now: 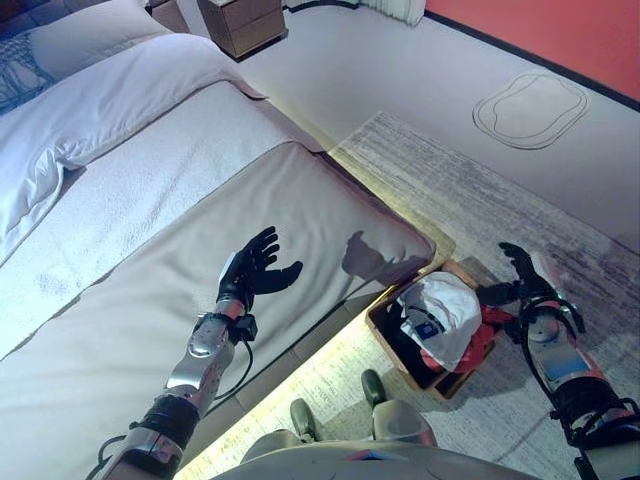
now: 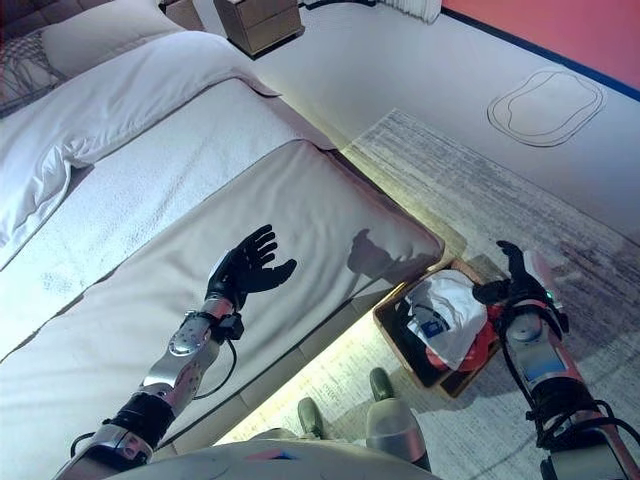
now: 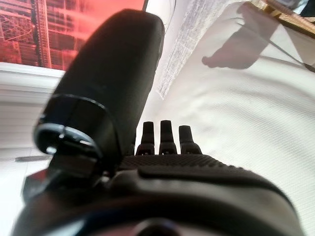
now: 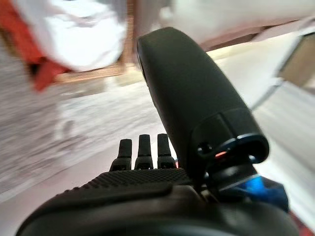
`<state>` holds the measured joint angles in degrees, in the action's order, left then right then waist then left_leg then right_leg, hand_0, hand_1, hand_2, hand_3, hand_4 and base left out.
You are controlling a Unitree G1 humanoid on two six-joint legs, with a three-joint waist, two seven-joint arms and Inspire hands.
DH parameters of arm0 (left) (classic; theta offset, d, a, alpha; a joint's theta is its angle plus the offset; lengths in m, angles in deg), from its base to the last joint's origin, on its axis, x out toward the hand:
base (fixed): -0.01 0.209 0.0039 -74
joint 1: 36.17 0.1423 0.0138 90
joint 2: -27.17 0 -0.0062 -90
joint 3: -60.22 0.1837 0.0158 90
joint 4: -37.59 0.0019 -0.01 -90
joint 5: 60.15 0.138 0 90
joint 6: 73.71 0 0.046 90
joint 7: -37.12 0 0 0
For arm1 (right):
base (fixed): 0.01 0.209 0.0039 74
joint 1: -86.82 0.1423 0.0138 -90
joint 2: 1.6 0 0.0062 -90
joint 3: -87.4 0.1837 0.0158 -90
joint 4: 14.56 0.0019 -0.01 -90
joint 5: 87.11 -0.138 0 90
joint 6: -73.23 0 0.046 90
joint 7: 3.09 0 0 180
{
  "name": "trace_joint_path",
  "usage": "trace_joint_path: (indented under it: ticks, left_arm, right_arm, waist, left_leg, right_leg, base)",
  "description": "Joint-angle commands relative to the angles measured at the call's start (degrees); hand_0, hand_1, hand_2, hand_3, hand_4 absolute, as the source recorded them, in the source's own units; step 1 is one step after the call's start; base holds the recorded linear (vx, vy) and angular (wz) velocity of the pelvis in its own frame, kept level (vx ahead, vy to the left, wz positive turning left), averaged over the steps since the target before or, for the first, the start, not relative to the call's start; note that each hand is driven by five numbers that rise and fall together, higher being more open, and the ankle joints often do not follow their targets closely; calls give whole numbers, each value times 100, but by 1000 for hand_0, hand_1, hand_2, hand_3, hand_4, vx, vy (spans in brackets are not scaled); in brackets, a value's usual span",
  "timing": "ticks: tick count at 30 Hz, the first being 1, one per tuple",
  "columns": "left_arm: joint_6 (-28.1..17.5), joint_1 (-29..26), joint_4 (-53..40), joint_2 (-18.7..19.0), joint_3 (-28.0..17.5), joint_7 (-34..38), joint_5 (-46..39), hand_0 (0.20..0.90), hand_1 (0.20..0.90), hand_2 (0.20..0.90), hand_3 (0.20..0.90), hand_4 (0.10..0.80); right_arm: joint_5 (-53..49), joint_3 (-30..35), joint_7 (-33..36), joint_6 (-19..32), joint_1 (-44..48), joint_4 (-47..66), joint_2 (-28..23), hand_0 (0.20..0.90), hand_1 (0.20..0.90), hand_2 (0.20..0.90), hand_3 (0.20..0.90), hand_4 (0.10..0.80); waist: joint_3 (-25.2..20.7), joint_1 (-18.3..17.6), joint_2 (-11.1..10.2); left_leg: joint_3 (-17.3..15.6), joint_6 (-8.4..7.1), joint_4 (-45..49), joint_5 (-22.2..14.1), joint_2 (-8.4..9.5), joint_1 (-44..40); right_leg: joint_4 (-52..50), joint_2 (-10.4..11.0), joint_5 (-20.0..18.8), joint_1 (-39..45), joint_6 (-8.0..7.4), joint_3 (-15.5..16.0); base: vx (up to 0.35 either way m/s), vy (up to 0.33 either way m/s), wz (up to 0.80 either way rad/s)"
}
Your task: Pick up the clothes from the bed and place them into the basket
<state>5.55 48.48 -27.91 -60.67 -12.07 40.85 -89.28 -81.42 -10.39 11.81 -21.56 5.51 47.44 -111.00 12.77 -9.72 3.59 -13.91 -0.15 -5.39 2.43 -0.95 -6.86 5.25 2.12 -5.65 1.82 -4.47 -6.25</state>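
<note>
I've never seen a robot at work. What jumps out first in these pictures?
The dark left hand, fingers spread, hovers over the big pale bed and holds nothing. On the rug beside the bed stands a wooden basket with white and red clothes in it, and the right hand hangs open just past it, over the rug.

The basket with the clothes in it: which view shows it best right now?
The left eye view: the basket sits whole on the rug beside the bed, white and red clothes piled inside. The right eye view shows much the same. The right wrist view catches only a blurred corner; the left wrist view just an edge.
</note>
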Motion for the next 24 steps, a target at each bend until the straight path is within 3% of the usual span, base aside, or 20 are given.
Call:
trace_joint_path:
  ticks: [1, 5, 10, 16, 24]
  left_arm:
    - [-918, -144, 52, 42, -69, -51, 636, 900, 900, 900, 900, 800]
    - [-1096, -11, 28, 90, 65, 98, 1154, 900, 900, 900, 900, 800]
    - [-1090, 196, 184, 78, -55, 213, 944, 900, 900, 900, 900, 800]
    - [-1038, 595, 254, 115, -252, 36, 977, 900, 900, 900, 900, 800]
    - [-878, 781, 210, 135, -256, -202, 775, 900, 900, 900, 900, 800]
  right_arm:
    - [286, -84, 245, 650, 295, 667, 239, 900, 900, 900, 900, 800]
    - [545, -441, 364, 905, 113, 981, 588, 900, 900, 900, 900, 800]
    - [743, -688, 512, 1320, -91, 1202, 766, 900, 900, 900, 900, 800]
    - [920, -936, 308, 1427, -241, 1410, 817, 900, 900, 900, 900, 800]
    - [708, -1105, 98, 1384, -290, 1576, 821, 900, 900, 900, 900, 800]
  waist:
    - [-437, 262, -289]
    - [-448, 444, -352]
    - [-490, 647, -391]
    - [-569, 939, -492]
    - [-583, 1094, -534]
  left_leg:
    - [459, 87, 133, -807, 5, -156]
    - [726, 68, 119, -758, 26, -99]
    - [982, 42, 73, -707, 19, -96]
    - [1188, 13, 69, -642, -11, -89]
    - [1326, 16, 81, -606, -19, -113]
  right_leg:
    - [-268, 49, 253, -161, -127, 195]
    - [-240, 67, 308, -69, -87, 296]
    - [-197, 132, 388, 96, -67, 558]
    - [-167, 207, 485, 299, -60, 955]
    - [-188, 230, 545, 442, -52, 1161]
  base:
    - [33, -18, 26]
    - [24, -17, 32]
    - [51, 12, 36]
    - [73, -3, 31]
    - [46, 6, 18]
